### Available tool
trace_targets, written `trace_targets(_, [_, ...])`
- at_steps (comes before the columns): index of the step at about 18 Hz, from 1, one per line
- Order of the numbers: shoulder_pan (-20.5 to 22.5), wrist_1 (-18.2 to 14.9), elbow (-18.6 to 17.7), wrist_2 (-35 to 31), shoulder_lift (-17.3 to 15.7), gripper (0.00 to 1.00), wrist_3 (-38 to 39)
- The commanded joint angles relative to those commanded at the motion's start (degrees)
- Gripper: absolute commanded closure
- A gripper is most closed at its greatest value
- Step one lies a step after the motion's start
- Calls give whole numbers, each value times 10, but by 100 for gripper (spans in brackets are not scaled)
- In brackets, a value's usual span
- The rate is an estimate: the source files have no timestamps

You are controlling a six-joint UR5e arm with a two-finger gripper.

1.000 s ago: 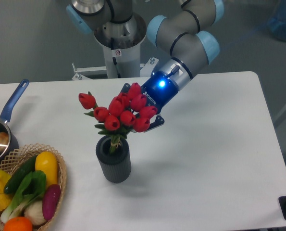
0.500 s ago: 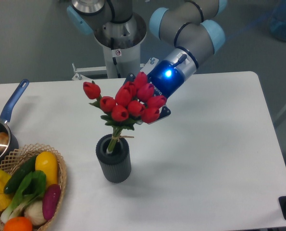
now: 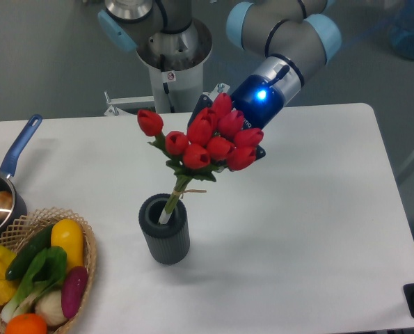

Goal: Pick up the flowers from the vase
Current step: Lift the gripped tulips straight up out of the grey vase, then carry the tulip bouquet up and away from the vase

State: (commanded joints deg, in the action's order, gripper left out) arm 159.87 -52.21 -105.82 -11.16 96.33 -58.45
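Observation:
The flowers (image 3: 207, 139), a bunch of red tulip buds with green leaves and twine-tied stems, hang tilted to the upper right above the vase (image 3: 164, 229). Only the stem ends still reach into the vase's mouth. My gripper (image 3: 227, 139) is shut on the flowers among the buds, its fingers mostly hidden behind them, with a blue light glowing on its wrist. The vase is dark grey, ribbed and cylindrical, standing upright on the white table.
A wicker basket (image 3: 88, 257) of colourful vegetables sits at the front left corner. A blue-handled saucepan (image 3: 5, 188) lies at the left edge. The robot base (image 3: 172, 62) stands behind the table's (image 3: 318, 229) far edge.
The gripper has risen up and to the right with the flowers, drawing the stems almost fully out of the vase. The vase has stayed in place.

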Motion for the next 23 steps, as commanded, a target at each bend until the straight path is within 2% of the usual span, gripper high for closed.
trace_targets(7, [9, -2, -4, 3, -9, 53, 2])
trace_targets(10, [7, -1, -1, 4, -11, 53, 37])
trace_targets(15, [0, -1, 0, 6, -11, 53, 40])
trace_targets(19, [2, 0, 18, 0, -5, 53, 40])
trace_targets(23, [5, 0, 51, -2, -2, 53, 40])
